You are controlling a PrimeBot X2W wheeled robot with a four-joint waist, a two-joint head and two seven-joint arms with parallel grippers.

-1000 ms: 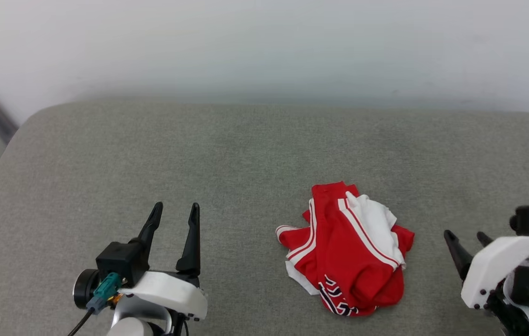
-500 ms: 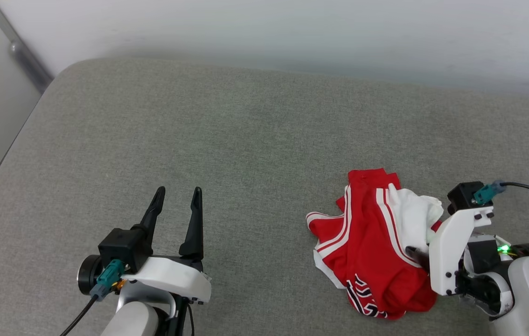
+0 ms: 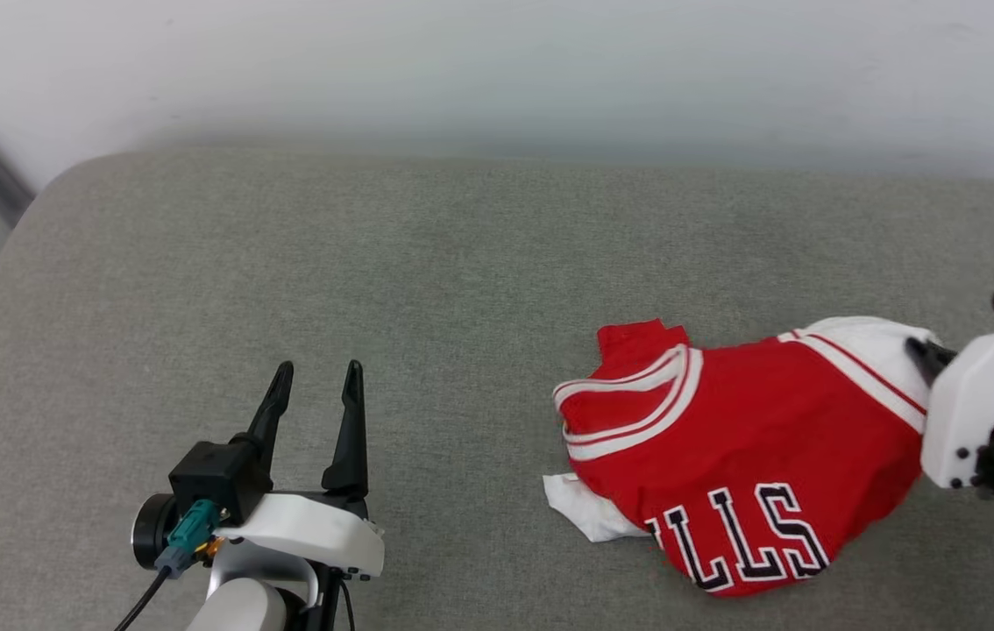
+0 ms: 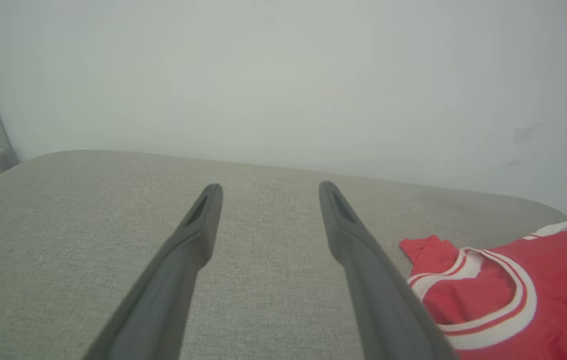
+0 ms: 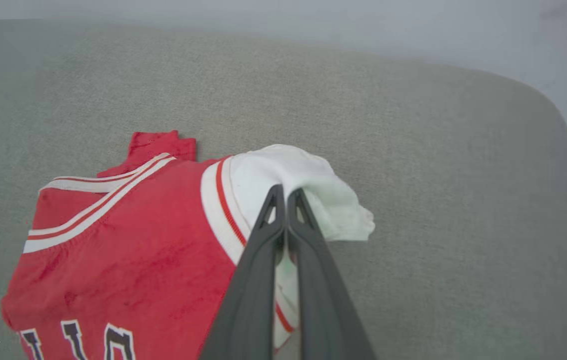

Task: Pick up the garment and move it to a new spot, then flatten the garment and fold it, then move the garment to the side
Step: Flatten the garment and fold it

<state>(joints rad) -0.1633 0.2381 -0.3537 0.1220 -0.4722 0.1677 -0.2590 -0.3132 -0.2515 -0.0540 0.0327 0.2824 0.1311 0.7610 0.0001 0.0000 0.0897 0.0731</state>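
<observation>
In the head view, our red sports jersey with white panels and black lettering (image 3: 725, 456) lies low and right of centre on the grey woven cushion (image 3: 374, 263). Our right gripper (image 3: 922, 350), at the right edge, pinches its white corner. Our left gripper (image 3: 317, 372), lower left, is spread and empty, well apart from the jersey.

In the left wrist view, the jersey sits in the lower right corner beside the parted fingers (image 4: 356, 250).

In the right wrist view, the fingers meet at centre frame, clamped on the white panel.

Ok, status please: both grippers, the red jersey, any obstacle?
Right gripper shut on white panel of red-and-white fabric sports jersey. Left gripper open, apart from jersey. Jersey half spread on grey fabric cushion. No obstacle seen.
</observation>
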